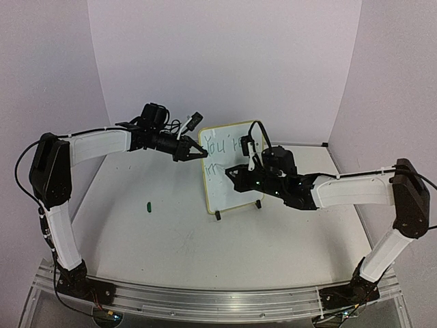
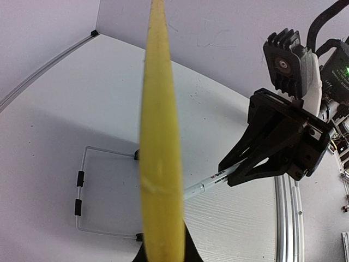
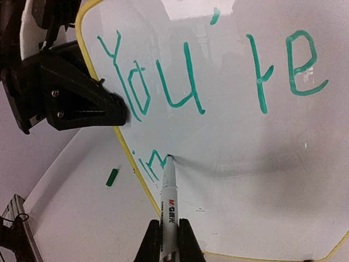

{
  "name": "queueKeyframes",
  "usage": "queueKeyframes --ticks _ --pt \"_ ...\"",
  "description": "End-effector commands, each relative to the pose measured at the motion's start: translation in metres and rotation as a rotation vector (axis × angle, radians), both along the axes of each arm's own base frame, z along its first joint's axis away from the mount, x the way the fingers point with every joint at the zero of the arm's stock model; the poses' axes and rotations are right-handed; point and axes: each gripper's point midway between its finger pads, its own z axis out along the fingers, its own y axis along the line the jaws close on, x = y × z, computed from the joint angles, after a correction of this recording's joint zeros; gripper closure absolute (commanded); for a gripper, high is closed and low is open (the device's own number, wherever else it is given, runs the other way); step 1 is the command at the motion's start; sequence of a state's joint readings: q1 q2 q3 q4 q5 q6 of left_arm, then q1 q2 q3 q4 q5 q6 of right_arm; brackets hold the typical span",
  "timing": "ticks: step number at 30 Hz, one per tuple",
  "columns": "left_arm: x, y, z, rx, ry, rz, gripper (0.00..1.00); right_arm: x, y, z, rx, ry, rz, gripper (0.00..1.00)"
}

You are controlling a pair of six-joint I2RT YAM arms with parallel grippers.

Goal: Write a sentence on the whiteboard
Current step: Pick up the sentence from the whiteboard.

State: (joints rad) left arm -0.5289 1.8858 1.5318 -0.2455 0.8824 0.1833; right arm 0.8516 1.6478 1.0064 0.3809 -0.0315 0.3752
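Note:
The whiteboard (image 1: 224,190) stands upright on the table, tilted back, with its pale-yellow frame (image 2: 158,136) edge-on in the left wrist view. Green words on it (image 3: 207,71) read "You're", and "im" (image 3: 154,164) starts a second line. My left gripper (image 1: 198,152) is shut on the board's left edge; it also shows in the right wrist view (image 3: 82,101). My right gripper (image 3: 169,243) is shut on a white marker (image 3: 170,202), whose tip touches the board just after "im". The marker also shows in the left wrist view (image 2: 212,179), held by the right gripper (image 2: 272,147).
A green marker cap (image 1: 148,204) lies on the table left of the board and also shows in the right wrist view (image 3: 112,177). A wire stand (image 2: 80,192) props the board from behind. An aluminium rail (image 1: 205,297) runs along the near edge. Walls close the back and sides.

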Motion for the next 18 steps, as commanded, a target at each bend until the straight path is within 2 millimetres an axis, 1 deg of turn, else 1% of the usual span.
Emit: queueKeyframes --ticks 1,8,12,18 --pt "-0.019 -0.005 -0.007 0.039 0.047 -0.039 1.00 0.011 -0.011 0.017 0.022 -0.044 -0.076 1.00" --pt "-0.019 -0.005 -0.006 0.039 0.046 -0.039 1.00 0.010 -0.013 0.014 0.017 -0.039 -0.077 1.00" --pt "-0.019 -0.005 -0.006 0.039 0.046 -0.040 1.00 0.008 -0.014 0.006 0.009 -0.023 -0.079 1.00" --pt "-0.019 -0.006 -0.006 0.039 0.047 -0.040 1.00 0.003 -0.017 -0.012 -0.004 0.017 -0.078 1.00"
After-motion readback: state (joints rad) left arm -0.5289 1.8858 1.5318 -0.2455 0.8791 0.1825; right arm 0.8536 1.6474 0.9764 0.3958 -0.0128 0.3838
